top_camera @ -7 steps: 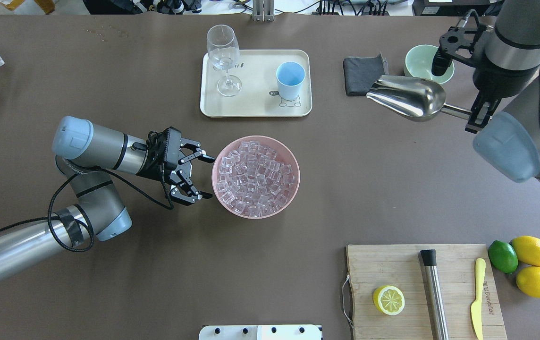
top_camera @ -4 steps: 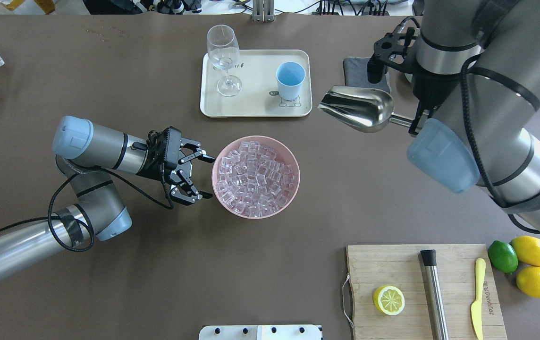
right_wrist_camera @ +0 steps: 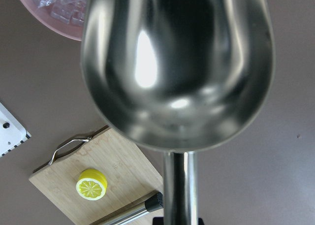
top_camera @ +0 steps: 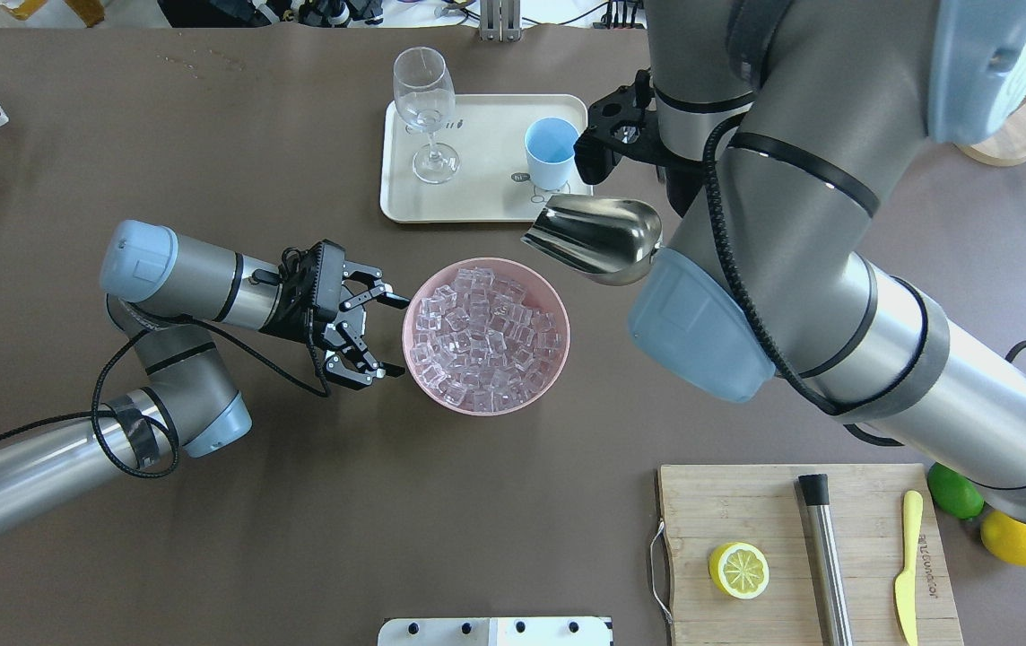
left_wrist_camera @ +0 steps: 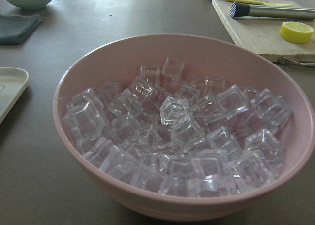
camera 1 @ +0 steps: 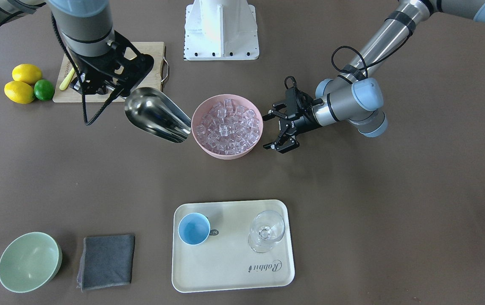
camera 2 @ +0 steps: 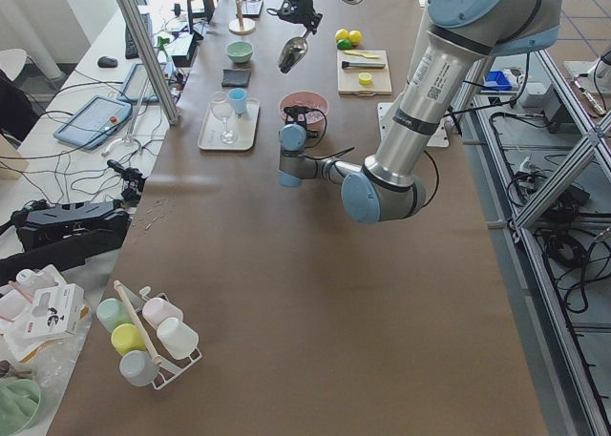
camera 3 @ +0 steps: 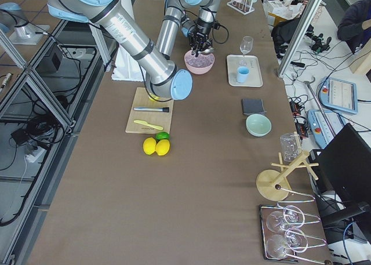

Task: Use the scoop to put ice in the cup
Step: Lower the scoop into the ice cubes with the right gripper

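Aloft, empty scoop (top_camera: 598, 238) beside bowl (top_camera: 486, 409) of ice (top_camera: 486, 332).

Overhead, the right arm (top_camera: 836, 296) stretched beside the pink bowl (top_camera: 486, 335) covers the scoop (top_camera: 598, 238) handle, the right gripper's fingers, and the green bowl (camera 1: 28, 262) and grey cloth (camera 1: 106, 261) farther from that bowl. The right wrist view cuts the handle at its bottom edge, showing mere slivers of the fingers (right_wrist_camera: 158, 221). Both side views leave the ice (left_wrist_camera: 177, 136) in the bowl too small to separate.
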Robot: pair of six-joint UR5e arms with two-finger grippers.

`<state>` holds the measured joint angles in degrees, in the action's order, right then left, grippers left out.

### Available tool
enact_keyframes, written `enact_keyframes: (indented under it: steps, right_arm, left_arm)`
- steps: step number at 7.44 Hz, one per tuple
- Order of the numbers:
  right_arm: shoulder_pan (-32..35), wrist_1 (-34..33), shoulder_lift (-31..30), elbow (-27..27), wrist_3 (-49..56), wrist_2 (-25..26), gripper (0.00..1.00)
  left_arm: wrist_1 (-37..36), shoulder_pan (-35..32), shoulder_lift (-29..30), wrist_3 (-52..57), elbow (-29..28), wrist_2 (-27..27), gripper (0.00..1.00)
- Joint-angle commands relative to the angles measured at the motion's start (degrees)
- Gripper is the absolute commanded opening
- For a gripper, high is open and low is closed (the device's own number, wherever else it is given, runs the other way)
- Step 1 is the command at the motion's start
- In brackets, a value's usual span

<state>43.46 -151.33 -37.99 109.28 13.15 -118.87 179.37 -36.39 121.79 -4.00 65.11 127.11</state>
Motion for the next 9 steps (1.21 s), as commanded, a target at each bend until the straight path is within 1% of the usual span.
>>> enact_keyframes:
  steps: [1,2,3,4,5,6,8,9]
  right_arm:
    - [-2.93,-9.38,5.98,-4.23,-0.76,0.3,0.0]
    - [-4.16,-10.9,5.91,-4.34,-0.24,1.17,0.0]
    - [-6.18,-11.96,5.91,-4.51,-0.06,3.7,0.0]
    - [-6.81,-12.06,6.09,-5.9,0.03,3.9,0.0]
    - [-7.16,-12.23,7.39,-9.75,0.55,3.91,0.0]
    - [-7.34,-12.32,9.15,-14.83,1.34,3.91,0.0]
    - [-7.95,-12.32,9.43,-17.24,1.53,3.73,0.0]
    - [-8.22,-13.02,10.91,-20.48,1.53,3.56,0.0]
  left_arm:
    - [-0.07,0.18,0.03,0.04,0.02,-0.11,0.98]
    - [-0.07,0.18,0.03,0.04,0.02,-0.11,0.98]
    - [0.02,0.18,-0.06,0.04,0.02,-0.11,0.98]
    - [0.02,0.09,-0.06,0.04,0.02,-0.11,0.98]
    - [0.28,0.09,-0.06,0.04,0.02,-0.03,0.98]
    - [0.37,0.09,-0.15,-0.04,0.11,0.06,0.98]
    - [0.46,0.0,-0.23,-0.04,0.02,0.15,0.98]
    - [0.63,0.0,-0.23,-0.04,0.02,0.24,0.98]
